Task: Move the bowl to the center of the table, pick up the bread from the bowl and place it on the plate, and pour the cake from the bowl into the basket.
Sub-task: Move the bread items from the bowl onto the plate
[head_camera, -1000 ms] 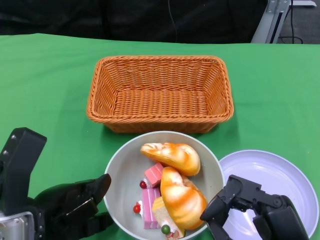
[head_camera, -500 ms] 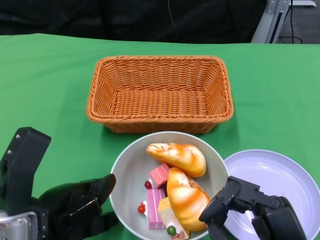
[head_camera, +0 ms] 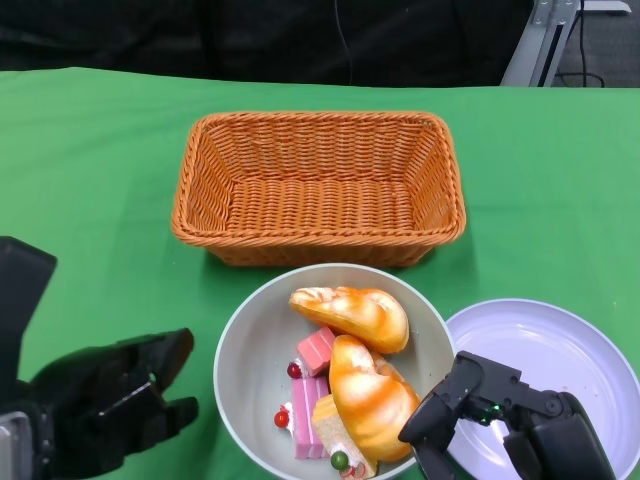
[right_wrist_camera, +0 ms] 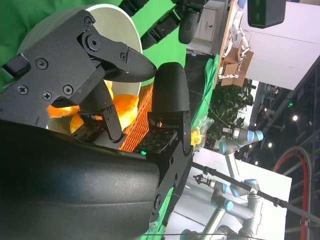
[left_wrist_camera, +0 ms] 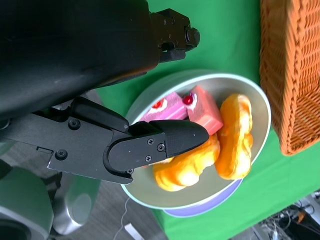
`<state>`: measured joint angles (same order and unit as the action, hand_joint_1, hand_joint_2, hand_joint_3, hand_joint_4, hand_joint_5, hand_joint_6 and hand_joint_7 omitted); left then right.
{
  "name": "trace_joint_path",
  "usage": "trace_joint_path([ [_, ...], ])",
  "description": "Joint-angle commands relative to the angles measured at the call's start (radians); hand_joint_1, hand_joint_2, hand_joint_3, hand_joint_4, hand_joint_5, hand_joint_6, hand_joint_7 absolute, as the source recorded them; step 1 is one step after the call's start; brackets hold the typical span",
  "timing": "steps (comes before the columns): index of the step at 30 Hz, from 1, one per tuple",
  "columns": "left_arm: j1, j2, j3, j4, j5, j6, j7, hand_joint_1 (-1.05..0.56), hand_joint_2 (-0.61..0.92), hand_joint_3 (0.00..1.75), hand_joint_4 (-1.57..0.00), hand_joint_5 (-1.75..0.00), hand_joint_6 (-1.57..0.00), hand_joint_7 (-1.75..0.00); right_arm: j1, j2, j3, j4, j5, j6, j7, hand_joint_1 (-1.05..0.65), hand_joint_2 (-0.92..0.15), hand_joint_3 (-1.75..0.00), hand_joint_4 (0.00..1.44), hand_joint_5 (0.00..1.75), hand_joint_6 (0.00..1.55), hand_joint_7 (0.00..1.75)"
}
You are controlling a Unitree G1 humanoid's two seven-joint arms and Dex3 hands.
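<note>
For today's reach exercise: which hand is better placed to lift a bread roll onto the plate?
Right. The black right hand sits between the grey bowl's rim and the white round plate, beside the golden bread rolls; the left hand is off the far side.

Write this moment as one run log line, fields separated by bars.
bowl: near center, both bread inside | left hand: open, apart | right hand: shut at rim

A green table cloth [head_camera: 90, 170] covers the table; a grey metal stand [head_camera: 545, 40] stands behind.
</note>
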<state>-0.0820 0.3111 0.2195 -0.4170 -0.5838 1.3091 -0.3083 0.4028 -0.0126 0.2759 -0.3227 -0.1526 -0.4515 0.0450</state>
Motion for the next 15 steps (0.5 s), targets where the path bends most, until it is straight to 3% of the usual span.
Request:
trace_joint_path([
  [1,0.011,0.031,0.036,-0.021,-0.001,-0.045,-0.01,-0.7,0.92,0.6,0.0,0.0,0.0,0.0,0.008,-0.009,-0.009,-0.005,0.019,-0.003,-0.001,-0.27,-0.46,-1.03,0.87,1.54,0.81,1.25],
  [3,0.027,0.03,0.044,-0.039,0.016,-0.097,0.0,-0.67,0.92,0.55,-0.01,0.0,0.0,0.0,0.012,-0.007,-0.007,-0.007,0.021,0.0,-0.003,-0.27,-0.45,-1.03,0.87,1.54,0.81,1.25],
  [7,0.106,0.028,-0.014,-0.079,0.162,-0.371,0.037,-0.61,0.92,0.44,-0.14,-0.07,-0.13,-0.05,0.009,-0.01,-0.01,0.003,0.011,-0.018,-0.006,-0.27,-0.45,-1.04,0.87,1.54,0.81,1.25],
  [9,0.144,0.003,-0.053,-0.059,0.264,-0.558,0.071,-0.5,0.92,0.3,-0.36,-0.14,-0.35,-0.09,0.006,-0.011,-0.009,0.011,0.018,-0.027,-0.003,-0.28,-0.47,-1.01,0.87,1.54,0.81,1.24],
  [15,0.176,-0.085,-0.067,0.128,0.392,-1.0,0.099,-0.31,0.92,0.18,-0.8,-0.21,-0.82,-0.12,0.021,-0.011,-0.009,-0.007,0.009,-0.008,-0.007,-0.28,-0.44,-1.05,0.86,1.53,0.82,1.23],
])
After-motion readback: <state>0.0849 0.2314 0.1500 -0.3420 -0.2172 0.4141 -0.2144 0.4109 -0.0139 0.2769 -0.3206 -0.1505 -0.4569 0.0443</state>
